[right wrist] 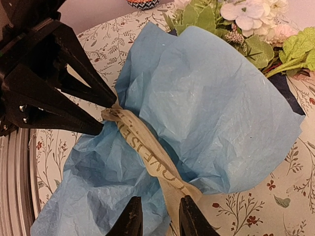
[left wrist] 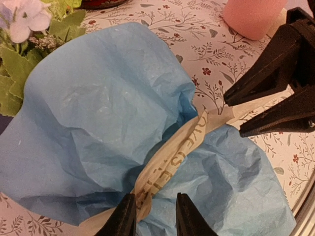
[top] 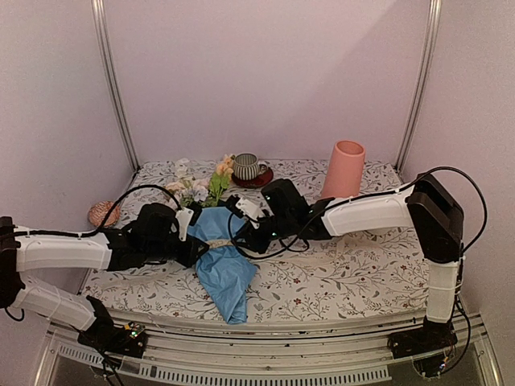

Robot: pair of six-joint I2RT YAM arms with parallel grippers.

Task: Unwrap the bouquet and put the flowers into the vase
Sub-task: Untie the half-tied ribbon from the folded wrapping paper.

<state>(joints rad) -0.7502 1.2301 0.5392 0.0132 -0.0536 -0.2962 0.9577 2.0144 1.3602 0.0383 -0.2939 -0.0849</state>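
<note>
Bouquet (top: 224,269) lies flat in the middle of the table (top: 362,277), flowers (top: 197,189) toward the back wall. Vase (top: 344,169) is well apart, back right. Left gripper (left wrist: 155,201) is open at the ribbon (left wrist: 172,157) at the waist, and right gripper (right wrist: 157,204) is open at it from the opposite side. Paper (right wrist: 206,108) looks thin and crinkly, so likely to tear. The ribbon is soft but tougher, so pull on it, not the paper. Flowers look light with floppy heads; take them low, below the leaves.

Two arms: left arm (top: 64,251), right arm (top: 370,213). One bouquet (top: 219,256), centre. One vase (top: 344,169) at 1 o'clock. One cup (top: 245,166), one saucer (top: 263,179) at 12. One patterned ball (top: 103,213) at 9.
</note>
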